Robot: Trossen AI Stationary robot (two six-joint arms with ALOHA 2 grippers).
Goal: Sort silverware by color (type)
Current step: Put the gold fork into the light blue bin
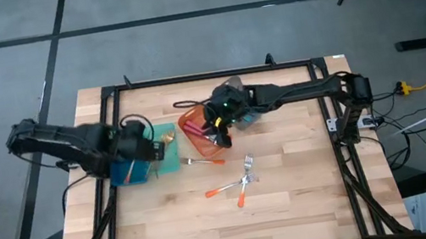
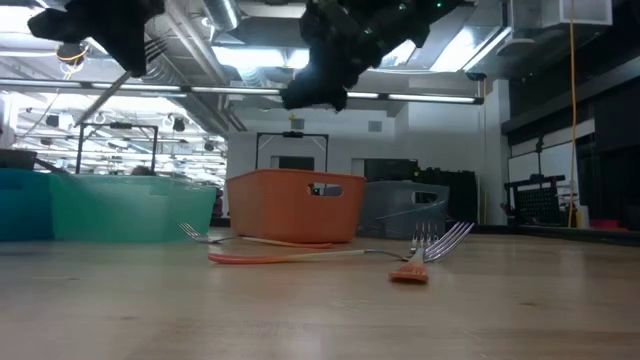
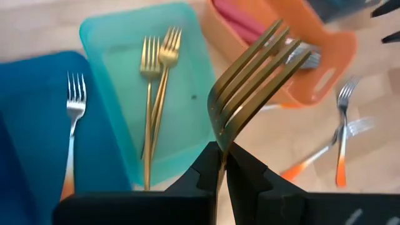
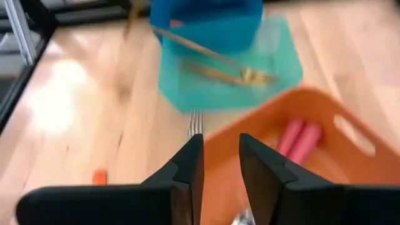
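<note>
Landmark = orange bin [image 1: 197,128]. Nearest the front of the bench [image 1: 292,184], well clear of the bin: two loose forks [image 1: 242,183] with orange handles, crossed in a small pile; heads up in low view [image 2: 440,240]. Closer to the bin, just off its front edge: one more fork [image 1: 202,161] lying flat.

Right gripper [image 4: 220,164] hangs over the bin's near rim, fingers slightly parted, nothing between them. Pink-handled pieces [image 4: 299,137] lie inside the bin.

Beside the bin on the left arm's side: teal bin [image 3: 119,69] with two gold forks [image 3: 153,94] in it. Left gripper [image 3: 222,164] above that bin, clenched on a gold fork [image 3: 250,81], tines pointing away from the wrist.

Farthest from the orange bin: blue bin [image 3: 31,125], touching the teal one, holding a silver-headed fork [image 3: 72,119].
</note>
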